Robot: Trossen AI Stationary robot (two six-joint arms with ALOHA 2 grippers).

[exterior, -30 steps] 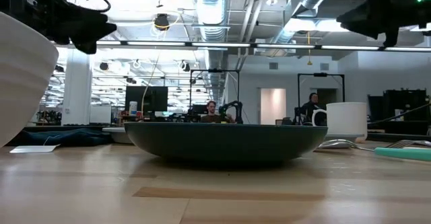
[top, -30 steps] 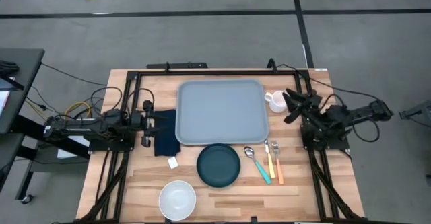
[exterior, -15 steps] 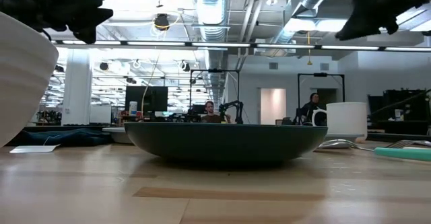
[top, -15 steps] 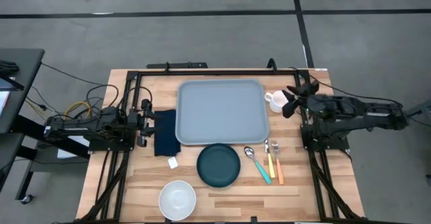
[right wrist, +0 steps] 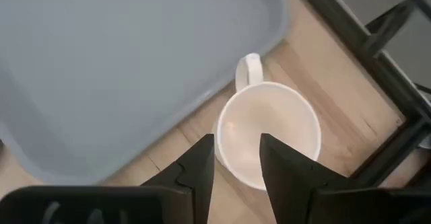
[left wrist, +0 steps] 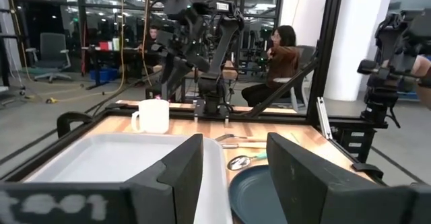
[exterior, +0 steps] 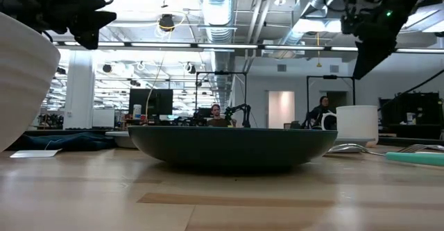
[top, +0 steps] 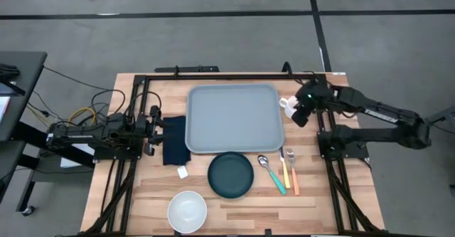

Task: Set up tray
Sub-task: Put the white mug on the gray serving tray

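Note:
The light grey-blue tray [top: 233,118] lies flat on the wooden table, far of centre. A white mug [top: 288,107] stands upright just off the tray's right edge. My right gripper [right wrist: 236,158] hovers open above the mug [right wrist: 269,138], pointing steeply down at its mouth, with the fingers clear of the rim. In the high view my right gripper [top: 301,111] shows right beside the mug. My left gripper [top: 154,130] waits open and level at the table's left, over a dark navy napkin [top: 173,141], facing the tray [left wrist: 108,158].
A dark teal plate [top: 231,174] sits near of the tray, with a white bowl [top: 188,210] near the front edge. A spoon, fork and coloured-handled cutlery [top: 282,169] lie right of the plate. A black frame [top: 213,75] borders the table.
My right arm has lowered its gripper beside the mug, and the gripper has tipped from about level to pointing steeply down over the mug. The fingers have kept the same gap. The mug, the tray and the rest have stayed in place.

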